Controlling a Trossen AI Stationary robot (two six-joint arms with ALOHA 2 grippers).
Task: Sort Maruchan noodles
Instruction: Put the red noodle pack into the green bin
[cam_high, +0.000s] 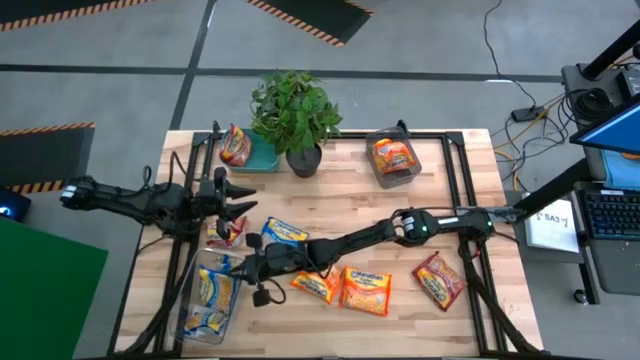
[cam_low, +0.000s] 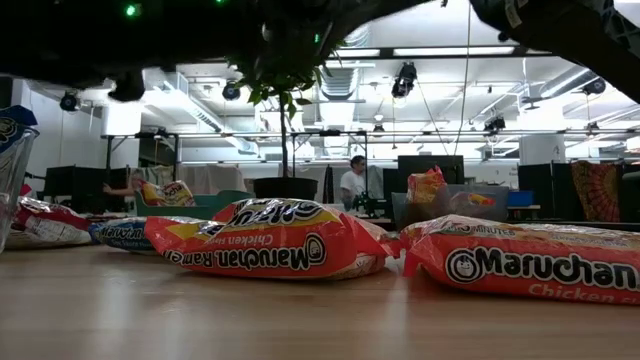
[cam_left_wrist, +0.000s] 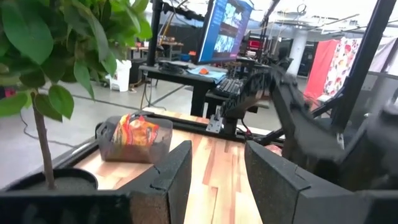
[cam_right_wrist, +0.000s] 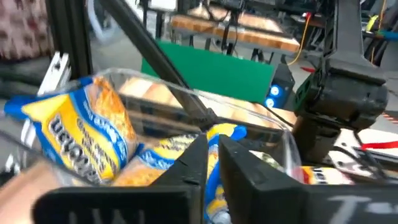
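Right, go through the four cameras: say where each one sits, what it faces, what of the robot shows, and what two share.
High view: overhead, straight down on the table; both arms, left gripper open, right gripper.
Low view: table-top height, level across orange packets into the room; arms only as dark shapes above.
Left wrist view: past its open fingers toward the plant and a clear bin.
Right wrist view: past shut fingers into a bin of blue-and-yellow packets.
Shared: high and left wrist both show plant and bin.
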